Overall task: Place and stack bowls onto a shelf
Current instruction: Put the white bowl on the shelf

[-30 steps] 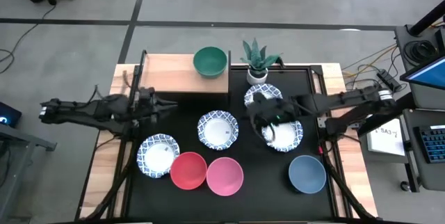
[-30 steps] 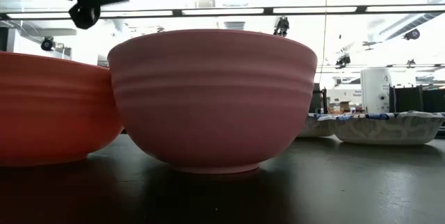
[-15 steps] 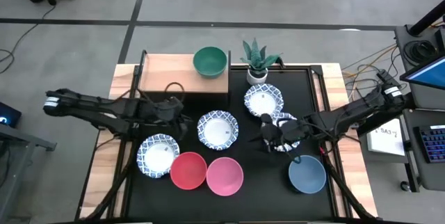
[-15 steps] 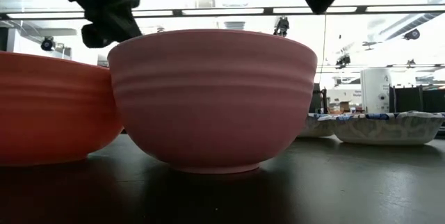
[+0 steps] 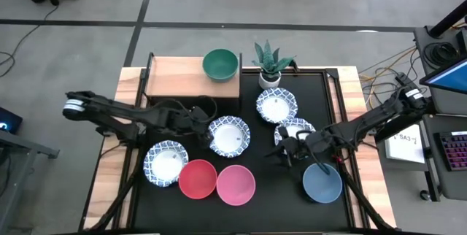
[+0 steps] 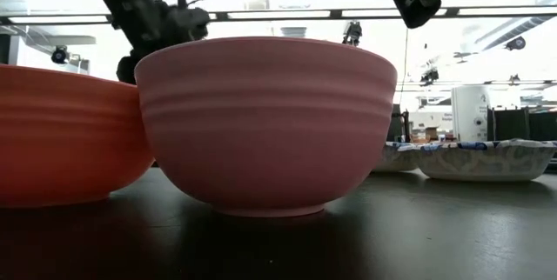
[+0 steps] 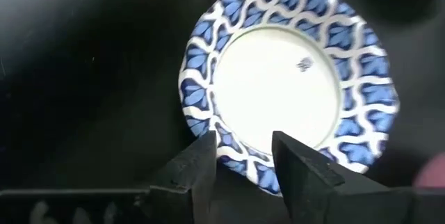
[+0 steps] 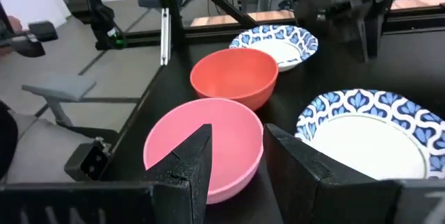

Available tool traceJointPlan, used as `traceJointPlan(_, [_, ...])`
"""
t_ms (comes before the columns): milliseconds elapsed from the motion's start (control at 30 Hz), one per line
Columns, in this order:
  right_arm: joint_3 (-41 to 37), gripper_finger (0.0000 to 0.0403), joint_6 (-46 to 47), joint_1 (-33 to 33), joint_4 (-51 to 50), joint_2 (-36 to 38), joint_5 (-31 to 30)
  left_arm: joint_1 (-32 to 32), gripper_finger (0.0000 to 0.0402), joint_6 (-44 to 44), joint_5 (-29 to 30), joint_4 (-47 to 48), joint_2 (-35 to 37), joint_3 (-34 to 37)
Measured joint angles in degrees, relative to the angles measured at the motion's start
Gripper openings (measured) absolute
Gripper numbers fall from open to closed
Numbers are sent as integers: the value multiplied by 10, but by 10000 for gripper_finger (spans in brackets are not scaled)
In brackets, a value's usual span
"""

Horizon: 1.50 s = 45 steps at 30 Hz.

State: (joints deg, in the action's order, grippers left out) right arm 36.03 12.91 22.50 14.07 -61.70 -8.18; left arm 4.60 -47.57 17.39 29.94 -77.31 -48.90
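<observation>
on the wood shelf (image 5: 182, 78) at the table's far left corner sits one green bowl (image 5: 220, 64), the only one put away; seven bowls lie on the black tabletop (image 5: 259, 195), none stacked, so most of the job appears to be ahead. left gripper (image 7: 242, 156) hovers over the near rim of the middle patterned bowl (image 5: 228, 136), its fingers spread with the blue edge showing between them, nothing pinched. right gripper (image 8: 233, 156) hangs above the table between the right-hand patterned bowl (image 5: 295, 131) and the grey-blue bowl (image 5: 322, 182), fingers apart and empty, facing the pink bowl (image 5: 236, 185) and red bowl (image 5: 198, 179). those two touch at the front edge, leaving little room to reach between them. another patterned bowl (image 5: 166, 163) lies just beside the red one; a fourth (image 5: 276, 105) sits near the potted plant (image 5: 271, 63), which crowds the shelf's right end. bare board is open left of the green bowl.
</observation>
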Motion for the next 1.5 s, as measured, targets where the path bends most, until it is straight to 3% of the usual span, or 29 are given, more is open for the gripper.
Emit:
traceJointPlan(267, [-3, 118, -1, 2, 0, 0, 0, -8, 155, -25, 2, -8, -75, 0])
traceJointPlan(600, [-3, 118, 2, 3, 0, 0, 0, -14, 157, -26, 3, -49, -134, -2])
traceJointPlan(1033, [-5, 118, 6, 3, -1, 0, 1, -17, 158, -40, 3, -80, -155, -2])
traceJointPlan(1367, [-5, 118, 5, 3, -1, 0, 1, -17, 200, -44, 16, -81, -148, -2])
traceJointPlan(1500, [-5, 118, 5, 3, -1, 0, 1, -17, 198, -39, 16, -83, -149, -2])
